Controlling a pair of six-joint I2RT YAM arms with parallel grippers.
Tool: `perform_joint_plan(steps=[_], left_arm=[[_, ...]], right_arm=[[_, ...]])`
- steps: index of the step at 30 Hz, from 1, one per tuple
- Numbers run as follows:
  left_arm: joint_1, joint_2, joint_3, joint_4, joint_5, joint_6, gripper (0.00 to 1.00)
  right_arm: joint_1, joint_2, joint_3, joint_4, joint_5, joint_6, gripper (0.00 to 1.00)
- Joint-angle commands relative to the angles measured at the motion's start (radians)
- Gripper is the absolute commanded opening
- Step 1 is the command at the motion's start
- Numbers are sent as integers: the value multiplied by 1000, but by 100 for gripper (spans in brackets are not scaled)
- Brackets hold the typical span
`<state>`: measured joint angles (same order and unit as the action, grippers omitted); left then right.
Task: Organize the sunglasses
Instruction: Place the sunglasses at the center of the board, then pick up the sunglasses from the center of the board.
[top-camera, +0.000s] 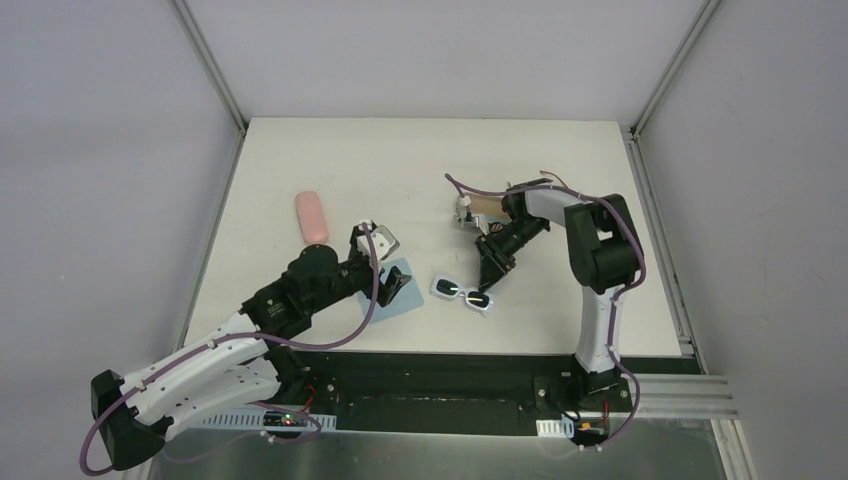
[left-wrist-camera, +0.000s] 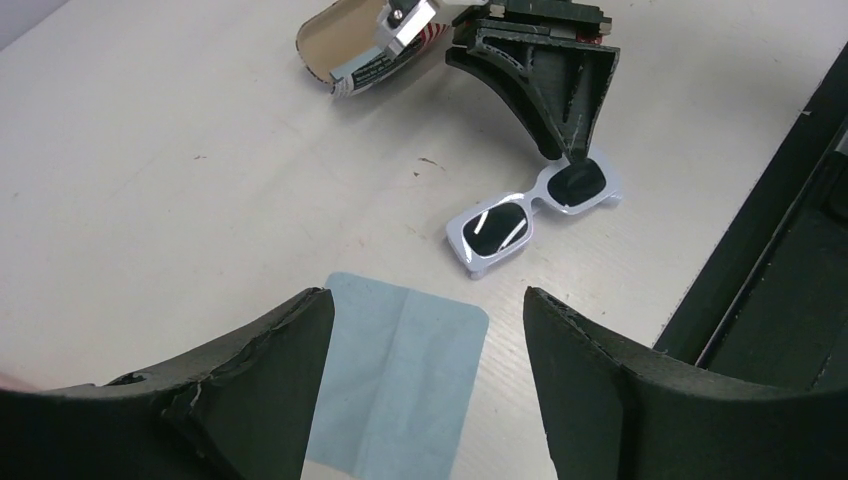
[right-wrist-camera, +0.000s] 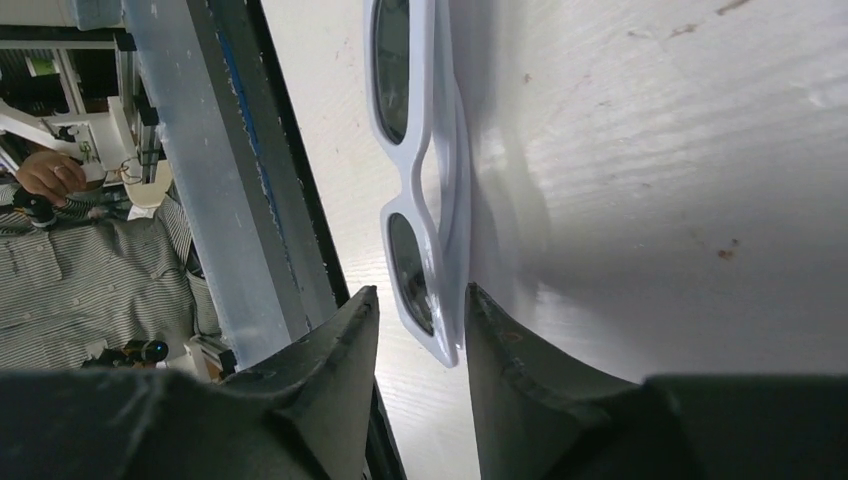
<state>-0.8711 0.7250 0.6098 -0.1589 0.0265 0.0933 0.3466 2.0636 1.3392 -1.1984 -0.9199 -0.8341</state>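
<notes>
At lower centre, the right tool (right-wrist-camera: 420, 300), narrowly parted, is straddling the glasses' (right-wrist-camera: 425, 172) end to grip them.

White sunglasses (top-camera: 463, 294), light blue cloth (left-wrist-camera: 395, 375)

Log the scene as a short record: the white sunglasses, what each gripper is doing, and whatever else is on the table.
sunglasses: white frame, dark lenses, lying on the table near its front edge
right gripper: open, fingers either side of one end of the frame, not clamped
left gripper: open, empty, over the light blue cloth
lettered case: open, lying beyond the right gripper
pink case: on the left, apart from everything else
</notes>
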Motion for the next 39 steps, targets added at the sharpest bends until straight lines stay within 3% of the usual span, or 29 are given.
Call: perform_joint_plan(steps=[1,5,9,15,18,29,35,39], left_arm=[[-6,-5,14,15,-21,-39,72],[-6,-14,-4,24,-71,-54,72],[-4,-22,-19,30,-173,-86,73],[-4,-46,-19,16,-380,-90,78],[-1,-67,-24,10,-484,-120,80],[11,-118,-44,7,-553,-119,83],[21,-103,-43,4,-541,-118,83],[30,-95,-41,5,-528,-119,83]], right_arm=[[-23,-60,48,14,18,22,40],[-23,-139,32,53,80,55,46],[-5,-310,-84,235,201,127,55],[182,-626,-380,579,466,273,74],[287,-712,-471,679,580,320,78],[416,-646,-477,728,741,357,81],[456,-609,-465,709,809,360,93],[476,-610,-473,710,842,354,93]])
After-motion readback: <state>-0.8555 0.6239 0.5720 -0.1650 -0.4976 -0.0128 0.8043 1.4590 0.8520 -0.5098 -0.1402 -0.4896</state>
